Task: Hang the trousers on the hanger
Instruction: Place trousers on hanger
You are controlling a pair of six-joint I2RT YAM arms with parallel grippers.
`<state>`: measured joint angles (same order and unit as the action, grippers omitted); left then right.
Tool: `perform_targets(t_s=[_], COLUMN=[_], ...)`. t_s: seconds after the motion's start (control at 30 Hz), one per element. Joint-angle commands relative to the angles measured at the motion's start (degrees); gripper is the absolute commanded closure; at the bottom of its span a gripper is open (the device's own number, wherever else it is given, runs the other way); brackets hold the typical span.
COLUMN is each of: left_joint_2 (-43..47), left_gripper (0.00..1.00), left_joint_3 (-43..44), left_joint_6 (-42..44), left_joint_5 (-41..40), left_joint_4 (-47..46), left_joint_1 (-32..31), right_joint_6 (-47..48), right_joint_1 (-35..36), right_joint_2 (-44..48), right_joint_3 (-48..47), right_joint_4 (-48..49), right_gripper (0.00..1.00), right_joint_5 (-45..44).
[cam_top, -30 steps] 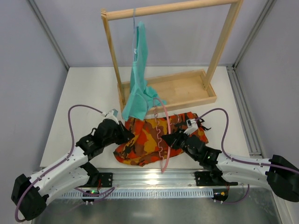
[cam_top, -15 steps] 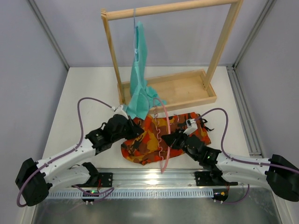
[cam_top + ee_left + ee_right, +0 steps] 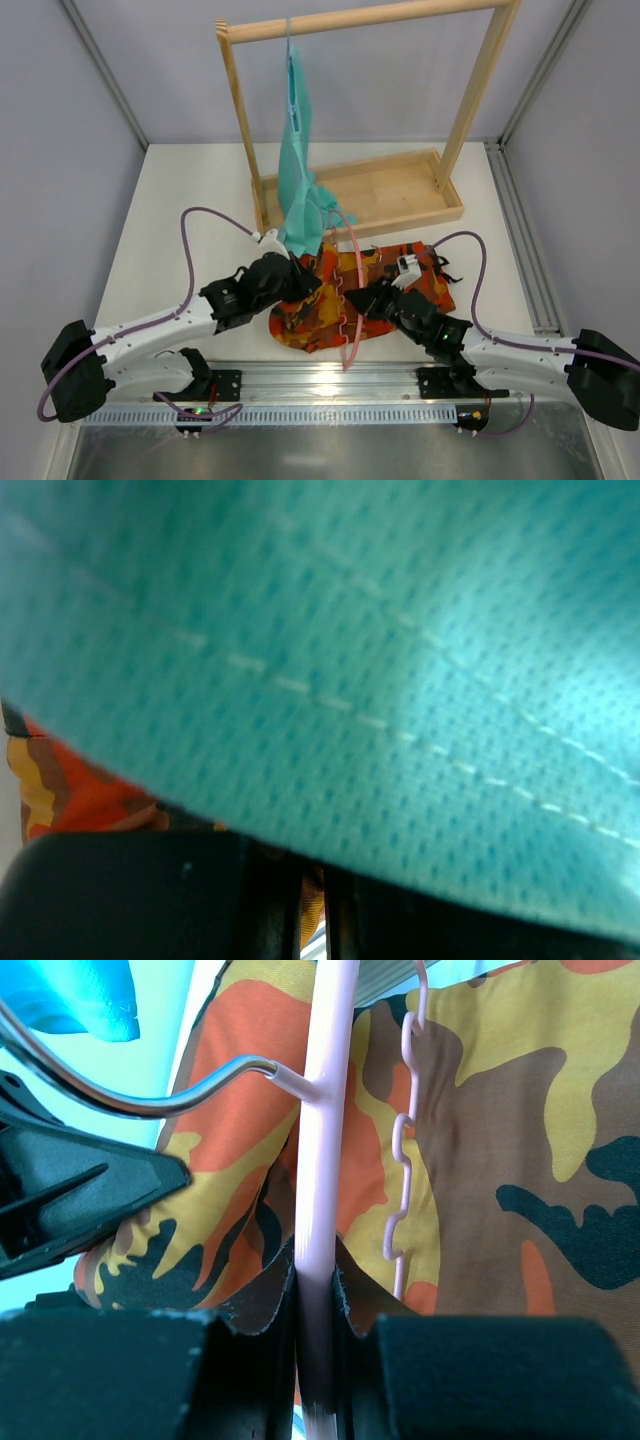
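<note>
- We see the trousers lying crumpled on the table, in front of the wooden rack and between the two arms.
- The hanger is held up above the trousers. In the top view its curved pink arm runs from near the base of the rack toward the near edge of the table.
- In the right wrist view, the wavy bar of the hanger runs just beside the pink arm, and the camouflage cloth lies under both.
- The metal hook leaves the pink arm and bends away to the left of that view.
- The right gripper is clamped on the pink arm of the hanger, which passes straight between its two fingers.
- The left gripper is at the left edge of the trousers, just beside the lower end of the teal garment.
- Its fingers are together. In the left wrist view we see only a thin slit between them, with a strip of orange cloth in it, so it pinches the trousers.
- The teal garment hangs from the top bar of the rack, and its lower end comes down to the table. It covers most of the left wrist view.
</note>
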<state>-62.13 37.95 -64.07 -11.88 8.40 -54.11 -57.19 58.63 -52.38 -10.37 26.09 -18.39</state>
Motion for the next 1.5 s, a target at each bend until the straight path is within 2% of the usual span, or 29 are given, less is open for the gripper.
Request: perform_targets(t_s=[0.0, 0.1, 0.2, 0.4, 0.47, 0.5, 0.6, 0.77, 0.83, 0.93, 0.97, 1.0, 1.07, 1.2, 1.27, 1.3, 1.33, 1.37, 1.4, 1.47], left_joint_2=[-0.4, -3.0, -7.3, -14.6, -16.0, -16.6, -18.6, -19.2, -19.5, -20.4, -20.8, -21.3, -22.2, -23.8, -23.7, -23.0, -22.3, -21.8, -20.5, -19.4], left_gripper=[1.00, 1.00, 1.00, 1.00, 1.00, 1.00, 1.00, 1.00, 1.00, 1.00, 1.00, 1.00, 1.00, 0.99, 0.90, 0.79, 0.76, 0.73, 0.64, 0.54], left_joint_3=[2.9, 4.7, 8.9, 13.1, 14.6, 15.0, 15.8, 16.1, 16.1, 16.0, 15.9, 15.9, 16.0, 16.7, 16.4, 16.4, 16.7, 17.8, 18.8, 21.7], left_joint_6=[-2.3, -2.5, -2.7, -4.7, -4.8, -4.8, -5.2, -5.2, -5.3, -5.6, -5.7, -5.8, -6.2, -7.4, -7.4, -7.2, -6.9, -5.8, -5.3, -3.2], left_joint_5=[-4.8, -5.8, -7.5, -9.0, -10.0, -10.0, -10.1, -11.9, -12.3, -12.2, -12.0, -11.8, -11.8, -11.8, -11.0, -10.5, -10.5, -10.5, -10.5, -10.3], left_joint_4=[-6.0, -7.4, -4.9, -7.6, -7.8, -7.7, -7.5, -8.0, -8.1, -10.6, -11.5, -12.2, -13.8, -14.8, -15.8, -15.4, -14.8, -12.0, -10.4, -6.4], left_joint_1=[-2.6, -3.4, -3.5, -3.5, -3.5, -3.5, -3.8, -4.6, -5.0, -5.4, -5.5, -5.6, -5.7, -5.8, -5.8, -5.8, -5.8, -5.8, -5.8, -5.8], right_joint_6=[-0.6, -0.6, 0.1, 1.5, 2.3, 2.5, 3.2, 3.2, 2.8, 1.9, 1.8, 1.4, 1.2, 0.8, 0.7, 0.6, 0.6, 0.5, 0.5, 0.6], right_joint_1=[0.0, 0.0, 0.0, 0.0, 0.0, 0.0, 0.0, 0.0, 0.0, 0.0, 0.0, 0.0, 0.1, 0.0, -0.1, 0.0, 0.0, 0.0, 0.1, 0.0], right_joint_2=[1.1, 1.7, 3.0, 6.5, 8.5, 9.2, 12.8, 19.8, 21.1, 21.8, 21.6, 21.4, 20.5, 19.9, 20.3, 20.5, 20.6, 21.0, 21.3, 21.4], right_joint_3=[0.6, 1.5, 1.8, 2.9, 3.8, 3.8, 3.5, 3.4, 3.8, 4.6, 4.7, 4.7, 5.0, 5.6, 5.7, 5.8, 6.0, 6.0, 6.1, 5.9], right_joint_4=[1.8, 2.1, 1.6, 0.0, -0.2, -0.9, -5.4, -14.5, -16.8, -17.0, -16.8, -16.8, -16.0, -15.3, -15.6, -16.0, -16.2, -16.2, -16.3, -16.7], right_gripper=[0.96, 0.96, 0.96, 0.95, 0.91, 0.82, 0.70, 0.64, 0.64, 0.80, 0.90, 0.92, 0.96, 0.96, 0.96, 0.96, 0.96, 0.96, 0.96, 0.96], right_joint_5=[-0.2, -0.2, -0.2, 0.4, 0.8, 1.1, 1.0, 0.7, 0.3, 0.6, 1.1, 1.3, 2.0, 2.4, 2.4, 2.4, 2.3, 2.1, 2.0, 2.0])
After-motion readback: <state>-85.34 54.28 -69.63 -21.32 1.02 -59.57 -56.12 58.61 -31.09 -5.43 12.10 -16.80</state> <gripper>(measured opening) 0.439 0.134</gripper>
